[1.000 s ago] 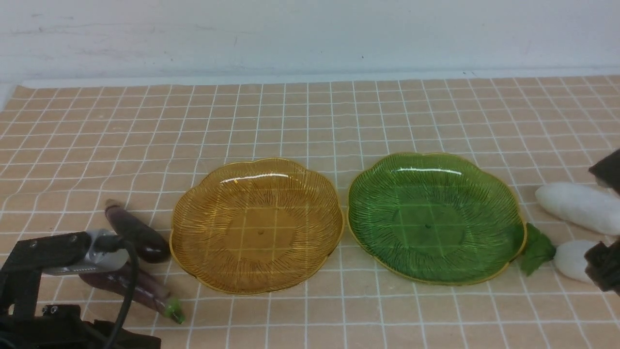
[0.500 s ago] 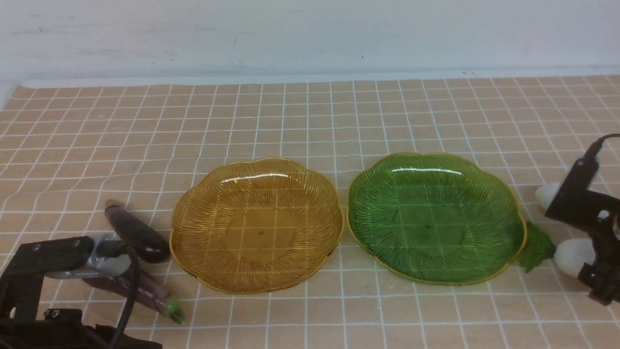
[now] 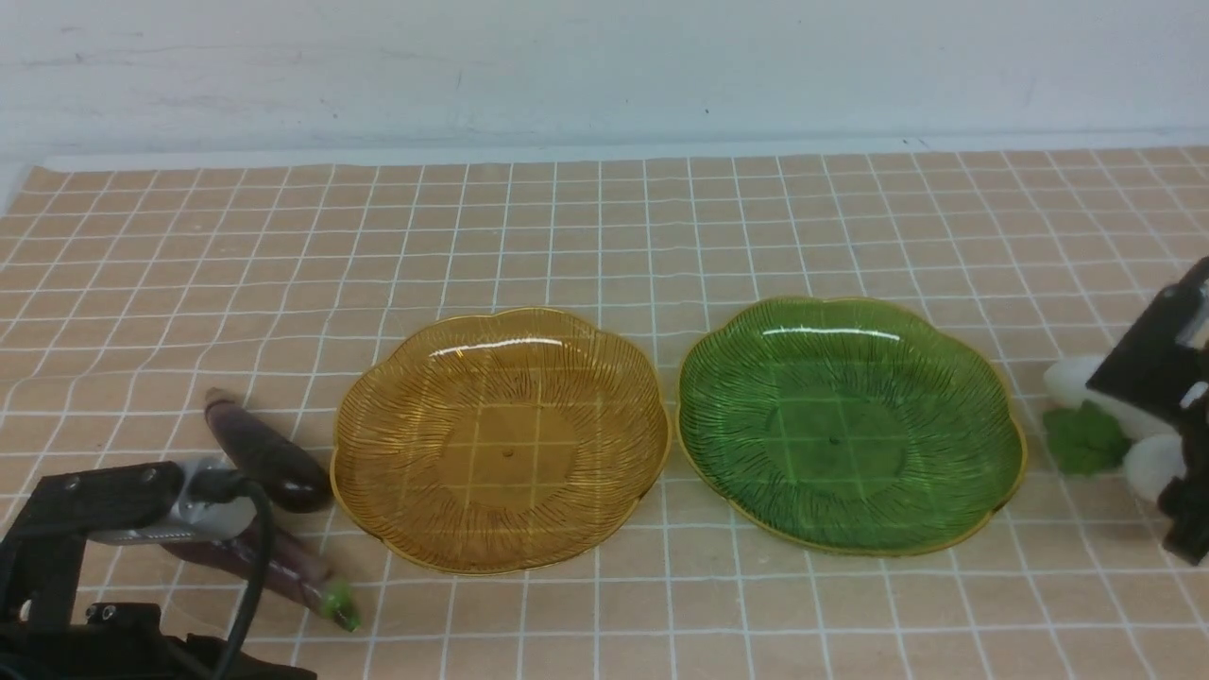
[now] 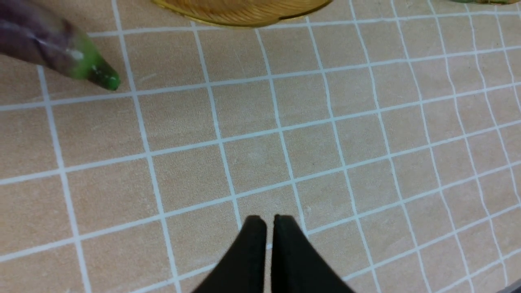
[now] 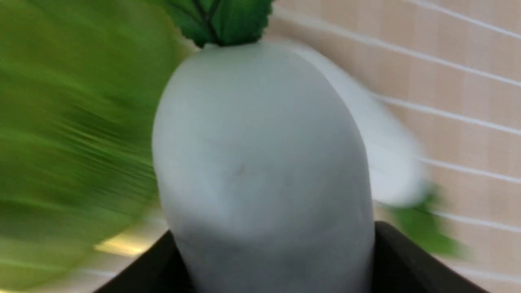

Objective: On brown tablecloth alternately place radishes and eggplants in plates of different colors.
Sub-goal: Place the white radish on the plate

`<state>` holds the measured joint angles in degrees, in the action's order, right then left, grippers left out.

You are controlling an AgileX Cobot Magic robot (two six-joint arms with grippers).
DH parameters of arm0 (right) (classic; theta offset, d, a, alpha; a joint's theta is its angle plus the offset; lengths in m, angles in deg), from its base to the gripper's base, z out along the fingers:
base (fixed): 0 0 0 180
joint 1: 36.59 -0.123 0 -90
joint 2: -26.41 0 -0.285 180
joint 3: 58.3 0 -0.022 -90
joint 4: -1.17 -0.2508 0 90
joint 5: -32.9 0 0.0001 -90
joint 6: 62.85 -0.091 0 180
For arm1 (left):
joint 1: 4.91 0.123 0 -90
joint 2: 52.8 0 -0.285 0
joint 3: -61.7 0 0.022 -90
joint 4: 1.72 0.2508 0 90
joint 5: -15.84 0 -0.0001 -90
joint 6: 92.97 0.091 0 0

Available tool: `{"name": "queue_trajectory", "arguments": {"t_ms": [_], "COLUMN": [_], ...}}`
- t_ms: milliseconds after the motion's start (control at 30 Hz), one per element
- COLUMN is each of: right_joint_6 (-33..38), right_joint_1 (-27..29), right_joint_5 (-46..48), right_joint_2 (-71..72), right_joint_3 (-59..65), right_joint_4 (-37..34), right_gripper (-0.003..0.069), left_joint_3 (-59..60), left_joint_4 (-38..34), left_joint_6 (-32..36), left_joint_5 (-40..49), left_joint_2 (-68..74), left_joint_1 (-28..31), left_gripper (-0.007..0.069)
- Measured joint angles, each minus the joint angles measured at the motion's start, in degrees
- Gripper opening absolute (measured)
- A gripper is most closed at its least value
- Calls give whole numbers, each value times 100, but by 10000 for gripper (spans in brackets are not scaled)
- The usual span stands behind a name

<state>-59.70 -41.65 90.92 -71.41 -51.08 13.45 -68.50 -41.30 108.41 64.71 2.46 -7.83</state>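
The right gripper is clasping a leafy white radish around its body. The left gripper is hovering over the tablecloth, closed.

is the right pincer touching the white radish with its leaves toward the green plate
Touching: the right wrist view shows the right pincer pressed on both sides of the radish.

free: cloth before both plates | blocking green plate's right: radishes

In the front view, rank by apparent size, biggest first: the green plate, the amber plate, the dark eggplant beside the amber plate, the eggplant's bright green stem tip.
1. Green scalloped plate and amber scalloped plate: too alike to rank
2. Short dark eggplant
3. Bright green stem tip
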Motion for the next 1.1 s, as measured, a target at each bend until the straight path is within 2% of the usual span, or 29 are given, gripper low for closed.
{"name": "queue_trajectory", "arguments": {"t_ms": [67,167,267,567,633,767,900,967,1033,1100], "right_joint_6": [173,672,964,1026,1026,1028,962,775,576,360], "right_joint_1": [-89,-337,-689,-1040,-1054,-1058,-1058,-1004,-891,-713], "right_joint_5": [15,-145,-519,-1051,-1078,-1103,-928,-690,-447,-145], "right_joint_2": [34,-107,-534,-1458,-1542,-1568,-1568,-1568,-1568,-1568], "right_joint_3": [-255,-338,-344,-344,-344,-371,-559,-731,-891,-1092], "right_joint_4": [-1140,-2250,-2697,-2929,-2936,-2782,-2188,-1822,-1523,-1140], "right_gripper": [481,481,481,486,519,645,682,671,631,547], "left_joint_3": [0,0,0,0,0,0,0,0,0,0], "left_joint_4": [0,0,0,0,0,0,0,0,0,0], "left_joint_6": [16,16,16,16,16,16,16,16,16,16], "left_joint_5": [-22,-81,-172,-309,-309,-328,-327,-327,-327,-327], "left_joint_2": [0,0,0,0,0,0,0,0,0,0], "left_joint_1": [0,0,0,0,0,0,0,0,0,0], "left_gripper": [15,18,17,22,30,38,39,39,39,39]}}
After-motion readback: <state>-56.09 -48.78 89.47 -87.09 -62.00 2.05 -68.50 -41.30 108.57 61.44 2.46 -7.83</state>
